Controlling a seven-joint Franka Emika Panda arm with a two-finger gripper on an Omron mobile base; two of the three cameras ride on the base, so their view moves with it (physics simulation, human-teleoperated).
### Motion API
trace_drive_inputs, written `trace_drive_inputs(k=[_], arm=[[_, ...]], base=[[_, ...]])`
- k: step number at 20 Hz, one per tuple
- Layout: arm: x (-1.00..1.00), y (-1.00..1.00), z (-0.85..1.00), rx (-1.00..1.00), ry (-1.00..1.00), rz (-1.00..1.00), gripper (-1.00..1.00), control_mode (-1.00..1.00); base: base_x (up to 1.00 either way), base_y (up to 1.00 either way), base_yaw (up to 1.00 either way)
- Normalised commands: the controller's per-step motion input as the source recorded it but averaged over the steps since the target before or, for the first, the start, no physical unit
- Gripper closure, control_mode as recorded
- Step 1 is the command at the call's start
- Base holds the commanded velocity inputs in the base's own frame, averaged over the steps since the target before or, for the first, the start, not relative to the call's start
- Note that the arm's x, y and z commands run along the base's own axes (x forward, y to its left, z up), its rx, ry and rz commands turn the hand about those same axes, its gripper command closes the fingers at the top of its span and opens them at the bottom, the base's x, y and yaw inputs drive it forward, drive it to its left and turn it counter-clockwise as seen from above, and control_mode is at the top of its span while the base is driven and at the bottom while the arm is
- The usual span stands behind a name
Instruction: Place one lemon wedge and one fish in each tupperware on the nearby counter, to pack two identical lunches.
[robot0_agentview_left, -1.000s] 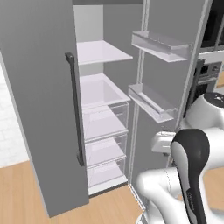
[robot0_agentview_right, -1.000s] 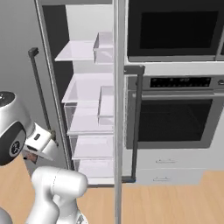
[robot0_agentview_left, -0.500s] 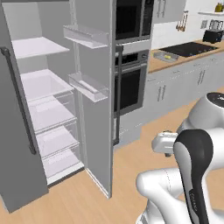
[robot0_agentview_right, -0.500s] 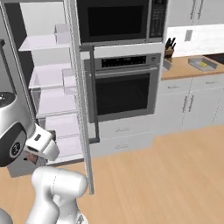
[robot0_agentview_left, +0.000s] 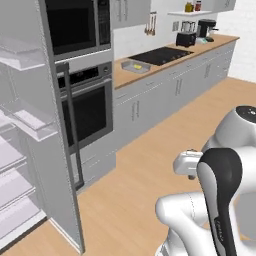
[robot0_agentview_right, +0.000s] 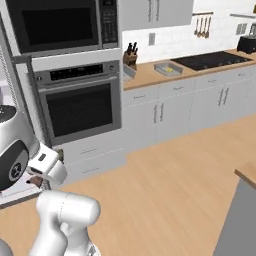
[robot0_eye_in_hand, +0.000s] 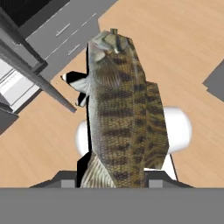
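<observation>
In the hand view my gripper (robot0_eye_in_hand: 117, 176) is shut on a brown, striped fish (robot0_eye_in_hand: 124, 109), which points away from the hand over the wood floor. From the right base view the gripper (robot0_agentview_right: 37, 180) hangs low beside the arm, well away from the counter (robot0_agentview_right: 150, 76). One shallow tupperware (robot0_agentview_right: 168, 69) sits on that counter with a yellow lemon wedge (robot0_agentview_right: 173, 70) in it. The left base view also has this tupperware (robot0_agentview_left: 134, 66), its lemon wedge (robot0_agentview_left: 137, 67) and the counter (robot0_agentview_left: 125, 78).
A black stovetop (robot0_agentview_left: 161, 55) lies past the tray, with a toaster (robot0_agentview_left: 185, 39) and a coffee maker (robot0_agentview_left: 205, 30) beyond. A wall oven (robot0_agentview_right: 80, 107) stands left of the counter, by the open fridge door (robot0_agentview_left: 35, 130). A knife block (robot0_agentview_right: 131, 54) stands near the oven.
The whole picture has swung from the open fridge to the oven and the counter, so the base has turned. The fish has stayed in my gripper.
</observation>
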Motion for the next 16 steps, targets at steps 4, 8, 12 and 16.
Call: trace_drive_inputs(k=[4, 8, 12, 16], arm=[[0.0, 0.0, 0.0, 0.0, 0.0, 0.0, 1.0, 1.0], [0.0, 0.0, 0.0, 0.0, 0.0, 0.0, 1.0, 1.0], [0.0, 0.0, 0.0, 0.0, 0.0, 0.0, 1.0, 1.0], [0.0, 0.0, 0.0, 0.0, 0.0, 0.0, 1.0, 1.0]], base=[[1.0, -0.26, -0.19], [1.0, 0.0, -0.04], [1.0, 0.0, -0.02], [1.0, -0.1, -0.05]])
